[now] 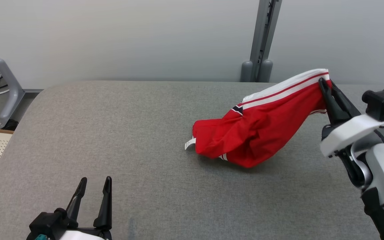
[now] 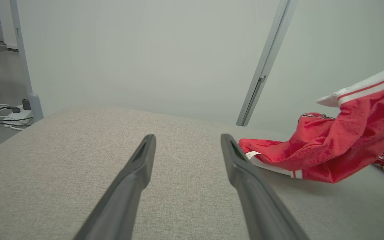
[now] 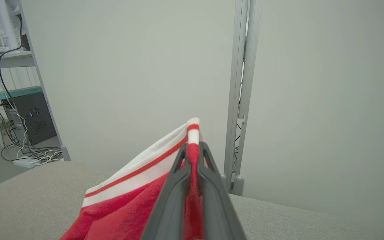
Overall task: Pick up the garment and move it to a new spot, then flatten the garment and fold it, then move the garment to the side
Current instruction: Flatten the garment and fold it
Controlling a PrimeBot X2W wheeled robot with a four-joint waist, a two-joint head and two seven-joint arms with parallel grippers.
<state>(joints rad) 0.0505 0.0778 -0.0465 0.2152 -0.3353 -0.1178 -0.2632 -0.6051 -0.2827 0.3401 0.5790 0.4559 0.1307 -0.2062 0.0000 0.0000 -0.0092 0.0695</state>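
— Between the fingers of your right claw [image 1: 326, 83], pressed together on the white-and-red striped hem, sits one edge of the garment [image 1: 252, 133]. That pinch is why the cloth rises off the bench [image 1: 112, 140] at that end.

— Below that claw and to its left, you have the rest of it slumped on the bench in a red heap. A small white label pokes out at the end farthest from the claw. The hem looks like the firmest edge, so gripping there seems sensible to me: it should let the cloth hang rather than bunch.

— Your left claw [image 1: 96, 180] is spread wide and holds nothing, low over the bench and well apart from the garment. I judge it sits clear so the carry has room.

— Agreed. You're at the first step, I'd say: one end raised, the garment not yet at a new spot. Mind that the heap below the right claw may tuck under itself as it slides. You would then need the free claw to find a second corner for flattening.
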